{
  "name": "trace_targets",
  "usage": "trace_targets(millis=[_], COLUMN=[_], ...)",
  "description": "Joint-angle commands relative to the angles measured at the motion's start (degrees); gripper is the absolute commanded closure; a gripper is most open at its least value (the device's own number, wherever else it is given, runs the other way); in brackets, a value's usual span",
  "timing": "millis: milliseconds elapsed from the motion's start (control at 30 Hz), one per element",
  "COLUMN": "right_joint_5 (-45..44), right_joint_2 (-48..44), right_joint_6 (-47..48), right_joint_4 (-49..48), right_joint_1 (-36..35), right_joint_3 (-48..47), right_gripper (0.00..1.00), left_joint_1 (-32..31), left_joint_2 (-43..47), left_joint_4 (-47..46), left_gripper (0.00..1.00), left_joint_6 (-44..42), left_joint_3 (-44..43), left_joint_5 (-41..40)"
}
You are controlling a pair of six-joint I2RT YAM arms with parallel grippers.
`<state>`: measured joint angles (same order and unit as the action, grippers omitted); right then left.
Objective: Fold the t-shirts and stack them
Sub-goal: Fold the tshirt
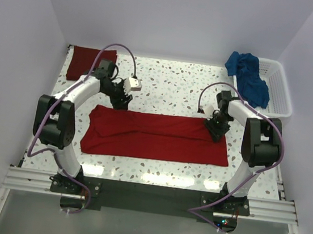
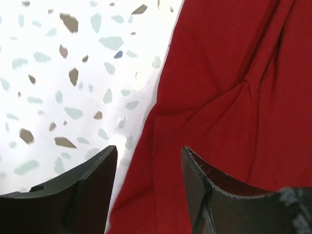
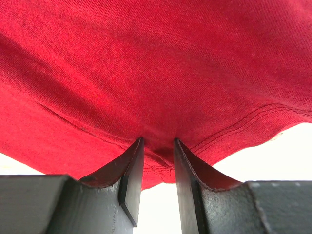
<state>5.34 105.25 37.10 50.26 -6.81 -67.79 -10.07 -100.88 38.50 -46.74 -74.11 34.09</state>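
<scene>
Right gripper (image 3: 157,147) straddles the bright red t-shirt (image 1: 154,135) at its far right hem; left gripper (image 2: 148,153) gapes over the far left edge. Spread across the worktop (image 1: 171,87), this soft, light cloth likely sags, so corners suit best.

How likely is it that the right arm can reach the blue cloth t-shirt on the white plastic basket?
Likely yes: the blue t-shirt lies close, nothing between, but the right gripper must first move away from the bright red t-shirt.
</scene>
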Motion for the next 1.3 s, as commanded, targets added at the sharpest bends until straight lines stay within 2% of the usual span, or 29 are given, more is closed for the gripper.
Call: trace_targets(millis=[0, 133, 333, 567, 1067, 1267], right_joint_5=[0.81, 1.07, 1.25, 1.42, 1.25, 1.07], right_joint_2=[-1.72, -1.72, -1.81, -2.07, -1.98, -1.98], right_joint_6=[0.69, 0.43, 0.34, 0.51, 0.87, 0.95], right_joint_4=[0.45, 1.07, 1.24, 1.25, 1.42, 1.33], right_joint_1=[-0.22, -0.31, -0.22, -0.22, -0.31, -0.31], right_joint_3=[0.12, -0.59, -0.77, -0.68, -0.77, -0.59], right_gripper=[0.66, 0.66, 0.66, 0.66, 0.66, 0.66], left_joint_1=[-1.62, -4.34, -8.04, -10.76, -11.38, -12.26], left_joint_2=[-0.54, -2.03, -6.08, -8.1, -10.21, -9.69], left_joint_4=[7.89, 14.31, 19.85, 20.83, 16.7, 16.87], left_gripper=[0.4, 0.41, 0.46, 0.54, 0.59, 0.77], left_joint_6=[-16.42, -29.78, -36.04, -38.25, -39.04, -40.0], left_joint_3=[-4.11, -6.22, -10.18, -9.75, -7.81, -6.5], left_joint_5=[4.93, 3.71, 0.81, -2.18, -6.75, -7.1])
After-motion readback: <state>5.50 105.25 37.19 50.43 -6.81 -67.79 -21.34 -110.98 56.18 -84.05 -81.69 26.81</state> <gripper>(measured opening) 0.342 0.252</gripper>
